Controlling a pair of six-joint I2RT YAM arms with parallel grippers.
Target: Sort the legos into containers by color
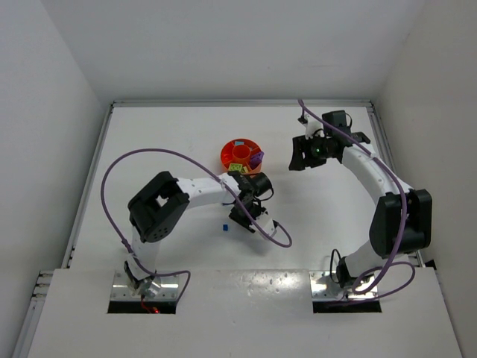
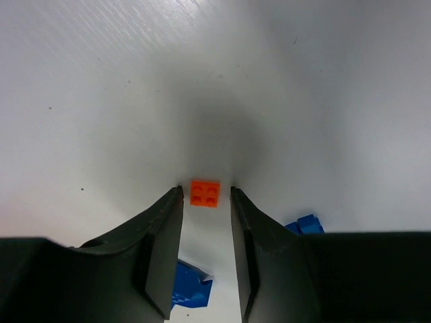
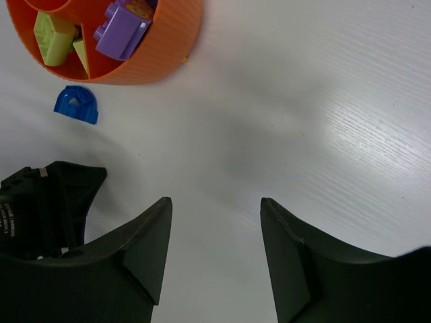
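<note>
Nearest the arm bases, the left gripper is pointing down at the white table, its jaws standing partly apart and grasping nothing. An orange two-by-two brick is lying flat in the gap at the fingertips, narrower than that gap and touching neither one. A blue brick is lying under the left finger, mostly hidden by it. A second blue brick is peeking out behind the right finger, with only its top corner showing. From above, the left gripper is covering the orange brick completely, and only a small blue lego is showing just to its left. I cannot tell which of the two blue bricks it is.

Farther out, the orange tray is sitting near the middle of the table. In the right wrist view its wall is cut off by the top edge, so only two compartments are showing. One is holding pale yellow-green pieces and the neighbouring one a purple piece. A blue arched piece is lying on the table just outside the wall. A black labelled block is cut off at the left edge.

Farthest and to the right, the right gripper is hanging over bare table with its jaws spread wide, released and touching nothing. In the top view, the right gripper is sitting right of the tray, apart from it.
</note>
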